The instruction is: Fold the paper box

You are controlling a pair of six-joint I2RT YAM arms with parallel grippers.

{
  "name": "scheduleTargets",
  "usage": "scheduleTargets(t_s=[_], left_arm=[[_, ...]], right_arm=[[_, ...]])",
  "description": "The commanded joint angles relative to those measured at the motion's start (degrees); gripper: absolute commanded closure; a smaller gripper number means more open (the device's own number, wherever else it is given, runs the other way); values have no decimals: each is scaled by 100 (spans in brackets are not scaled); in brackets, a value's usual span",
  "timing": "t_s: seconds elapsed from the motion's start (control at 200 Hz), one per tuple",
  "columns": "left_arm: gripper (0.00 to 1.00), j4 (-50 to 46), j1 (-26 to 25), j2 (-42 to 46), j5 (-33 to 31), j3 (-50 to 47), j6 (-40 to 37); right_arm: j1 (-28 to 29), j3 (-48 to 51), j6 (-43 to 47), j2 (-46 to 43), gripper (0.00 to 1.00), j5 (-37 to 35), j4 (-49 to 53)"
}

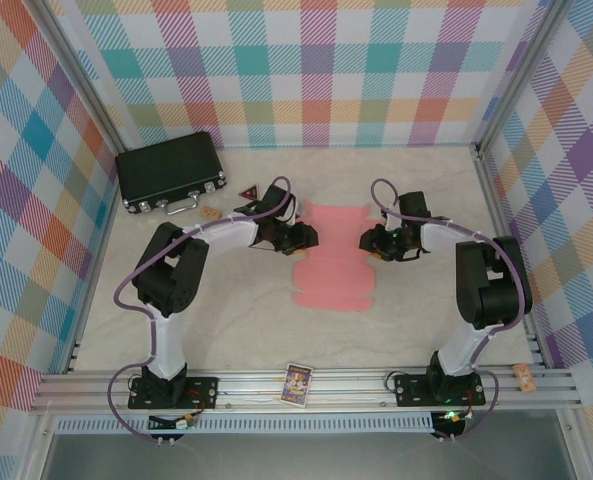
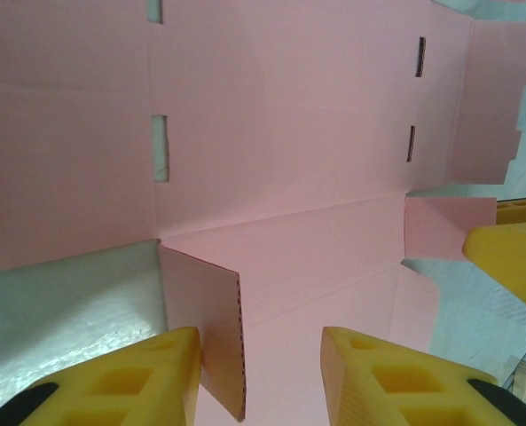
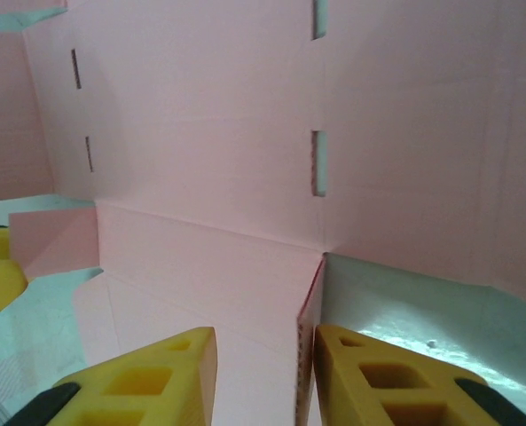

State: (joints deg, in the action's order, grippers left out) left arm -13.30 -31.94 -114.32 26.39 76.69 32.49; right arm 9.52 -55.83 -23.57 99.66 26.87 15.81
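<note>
Centre frame, the paper box (image 1: 333, 262) lies unfolded on the surface. The left pincer (image 1: 309, 238) and right pincer (image 1: 365, 240), both released, each straddle a raised flap (image 2: 218, 328). Closing evenly and lifting together should keep creases square.

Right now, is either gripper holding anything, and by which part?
Nothing is clamped. The left gripper and right gripper each stand open astride a raised side flap of the paper box, the flap beside one finger.
</note>
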Motion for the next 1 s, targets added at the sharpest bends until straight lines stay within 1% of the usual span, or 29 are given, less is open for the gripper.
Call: scheduleTargets(t_s=[0.0, 0.36, 0.67, 0.85, 0.995], left_arm=[[59, 64, -75, -124, 156, 167, -40], [59, 3, -93, -269, 156, 215, -68], [59, 12, -102, -321, 203, 216, -91], [57, -90, -102, -291, 143, 306, -179], [57, -172, -102, -177, 17, 362, -290]], right_arm=[[74, -147, -11, 57, 63, 278, -90], [239, -329, 37, 329, 61, 336, -25], [367, -446, 47, 518, 60, 240, 62], [365, -403, 59, 382, 59, 61, 112], [362, -367, 97, 117, 59, -249, 216]])
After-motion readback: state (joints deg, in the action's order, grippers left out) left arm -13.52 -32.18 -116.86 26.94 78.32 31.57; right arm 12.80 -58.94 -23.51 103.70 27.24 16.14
